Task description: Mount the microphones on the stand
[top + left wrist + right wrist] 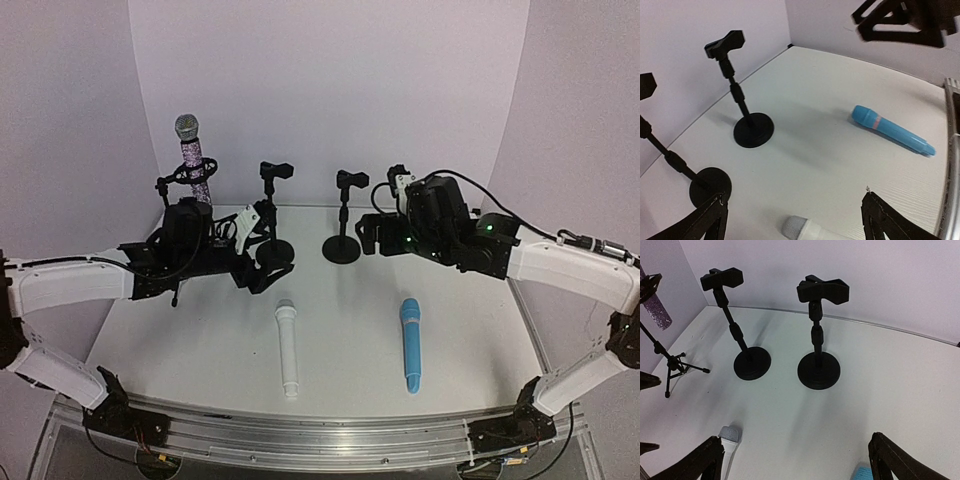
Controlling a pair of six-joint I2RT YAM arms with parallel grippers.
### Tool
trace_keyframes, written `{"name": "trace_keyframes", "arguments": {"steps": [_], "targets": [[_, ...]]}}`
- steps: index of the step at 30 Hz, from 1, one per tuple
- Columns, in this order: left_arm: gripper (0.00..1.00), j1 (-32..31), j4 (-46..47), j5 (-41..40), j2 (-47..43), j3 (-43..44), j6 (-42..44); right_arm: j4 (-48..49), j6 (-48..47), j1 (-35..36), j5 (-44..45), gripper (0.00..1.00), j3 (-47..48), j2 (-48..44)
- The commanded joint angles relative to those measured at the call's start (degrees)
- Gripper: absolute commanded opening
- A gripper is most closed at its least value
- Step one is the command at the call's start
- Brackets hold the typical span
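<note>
Between the spread left jaws: white microphone head on the tabletop.
Right jaws spread too, blue microphone end showing between them.

White mic, blue mic, purple-glitter mic, blk stands.

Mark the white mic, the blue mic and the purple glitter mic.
white microphone (287, 350), top external view, middle of its body.
blue microphone (410, 345), top external view, middle of its body.
purple-glitter microphone (192, 156), top external view, glitter handle.

No legible text or labels anywhere.
</note>
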Motion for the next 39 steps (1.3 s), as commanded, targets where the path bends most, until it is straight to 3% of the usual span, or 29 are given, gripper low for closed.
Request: {"name": "trace_keyframes", "arguments": {"steps": [1, 5, 13, 18, 29, 35, 39], "targets": [[0.93, 0.1, 23.9, -14.9, 6.7, -1.5, -3.3, 0.9, -2.7, 0.2, 4.2, 0.98, -0.6, -2.9], [0.92, 1.5, 33.0, -21.0, 14.1, -0.7, -2.9, 0.9, -8.6, 0.1, 4.8, 0.98, 0.5, -1.9], [0.81, 7.1, 36.3, -24.6, 29.1, 10.1, -5.4, 1.5, -17.5, -1.1, 0.6, 0.98, 5.5, 2.1], [0.80, 8.4, 37.5, -25.8, 35.5, 17.8, -5.6, 2.7, -19.7, -2.3, -1.7, 0.98, 6.8, 2.9], [0.70, 11.9, 38.3, -25.3, 43.3, 25.7, -7.2, 4.7, -23.0, -3.1, -8.6, 0.98, 9.6, 4.9], [0.66, 12.3, 39.8, -22.2, 44.1, 24.6, -7.4, 5.2, -24.8, -3.5, -10.3, 0.98, 11.2, 6.0], [0.52, 12.3, 41.0, -21.2, 44.6, 23.6, -7.6, 5.4, -25.0, -3.8, -11.0, 0.98, 11.4, 6.0]]}}
